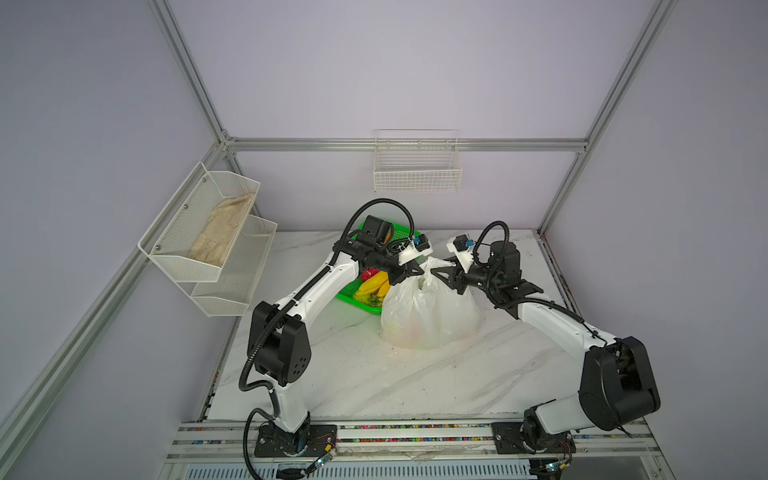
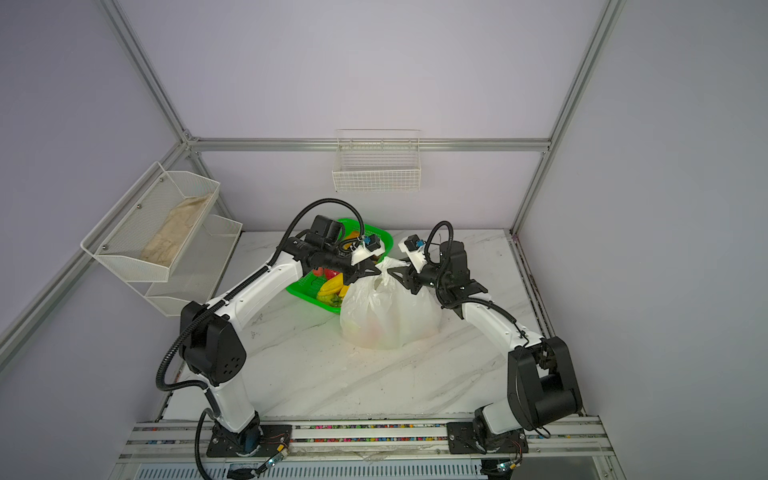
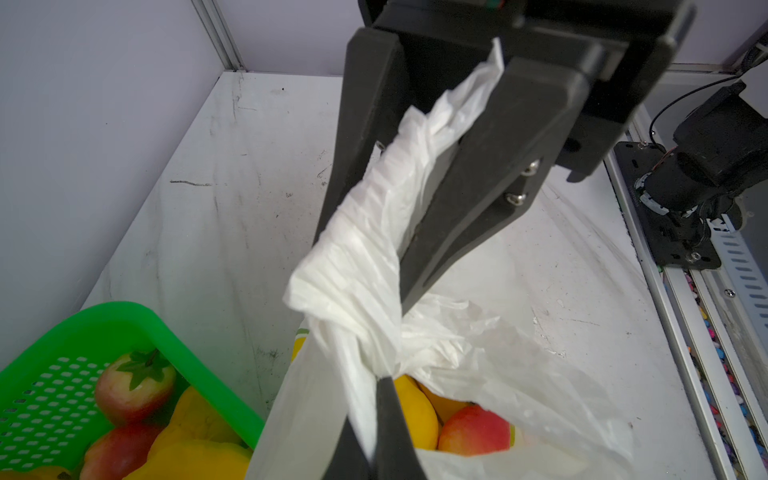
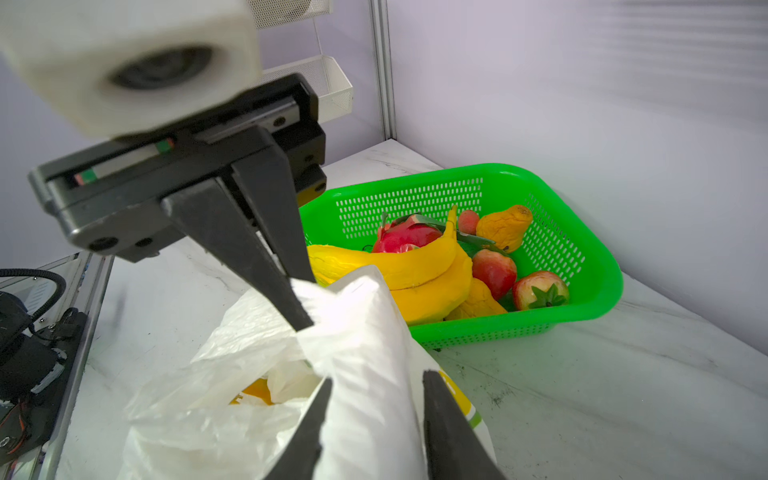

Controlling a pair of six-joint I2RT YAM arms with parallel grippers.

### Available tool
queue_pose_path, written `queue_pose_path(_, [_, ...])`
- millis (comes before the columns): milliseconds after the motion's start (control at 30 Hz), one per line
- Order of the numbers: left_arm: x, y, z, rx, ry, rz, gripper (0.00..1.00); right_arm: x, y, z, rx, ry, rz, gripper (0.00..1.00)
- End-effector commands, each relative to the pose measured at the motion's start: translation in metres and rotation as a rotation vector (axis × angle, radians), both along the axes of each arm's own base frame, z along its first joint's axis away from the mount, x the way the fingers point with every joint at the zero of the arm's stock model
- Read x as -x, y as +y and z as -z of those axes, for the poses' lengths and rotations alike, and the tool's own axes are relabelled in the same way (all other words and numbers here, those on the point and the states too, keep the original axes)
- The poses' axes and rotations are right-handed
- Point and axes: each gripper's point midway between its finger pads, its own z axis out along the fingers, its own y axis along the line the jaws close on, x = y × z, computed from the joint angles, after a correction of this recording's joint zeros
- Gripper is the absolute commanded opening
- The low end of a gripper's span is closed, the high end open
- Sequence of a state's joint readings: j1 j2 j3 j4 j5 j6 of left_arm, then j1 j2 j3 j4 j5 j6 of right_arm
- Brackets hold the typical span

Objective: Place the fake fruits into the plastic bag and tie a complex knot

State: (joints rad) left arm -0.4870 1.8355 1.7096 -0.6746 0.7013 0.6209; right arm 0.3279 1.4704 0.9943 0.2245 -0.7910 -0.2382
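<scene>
Two end effectors meet above the mouth of the plastic bag (image 1: 428, 320). The left end effector (image 3: 382, 388) is fully closed, its tips pinching white plastic right at the knot (image 3: 357, 332), apparently to pin the twist so it cannot slacken. The right end effector (image 4: 376, 378) has its jaws parted, and a handle strip (image 3: 415, 174) lies between them unclamped. I read this as a release before a fresh grip for the next turn of the tie. The bag stands bulging on the surface (image 1: 374, 374), just beside the green basket (image 4: 498, 168).

Both top views show only the arms converging on the bunched bag top; the grips are too small to read there. The left wrist view shows the twisted bunch and, through the gap below it, fake fruits (image 3: 415, 415) inside the bag, among them a red apple (image 3: 473, 432). The right wrist view shows most plainly what lies in the basket: bananas (image 4: 415, 266), a dragon fruit (image 4: 405, 239), strawberries (image 4: 540, 291), pears (image 4: 505, 226). By that, the filling looks partial, though tying is under way.
</scene>
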Motion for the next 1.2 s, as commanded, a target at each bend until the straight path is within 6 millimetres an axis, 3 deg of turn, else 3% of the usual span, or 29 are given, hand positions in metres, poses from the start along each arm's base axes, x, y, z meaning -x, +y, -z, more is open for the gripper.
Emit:
queue_pose_path(0, [0.002,-0.008,-0.074,0.115,-0.139,0.029,0.00,-0.003,0.005,0.000,0.016,-0.026,-0.011,0.35])
queue_pose_path(233, [0.002,-0.007,-0.075,0.121,-0.135,0.030,0.00,-0.008,0.007,0.006,0.022,-0.018,0.006,0.34])
queue_pose_path(500, [0.002,-0.006,-0.078,0.136,-0.095,-0.021,0.00,-0.017,0.014,-0.004,0.032,-0.048,0.106,0.00])
queue_pose_path(800, [0.000,0.003,-0.068,0.148,0.042,-0.165,0.00,-0.033,-0.004,-0.043,-0.091,-0.144,0.382,0.00])
queue_pose_path(967, [0.010,-0.010,-0.069,0.223,0.138,-0.141,0.00,-0.032,-0.006,-0.056,-0.248,-0.132,0.445,0.00])
queue_pose_path(1167, [0.016,-0.020,-0.065,0.295,0.199,-0.176,0.08,-0.027,-0.007,-0.065,-0.371,-0.118,0.447,0.00])
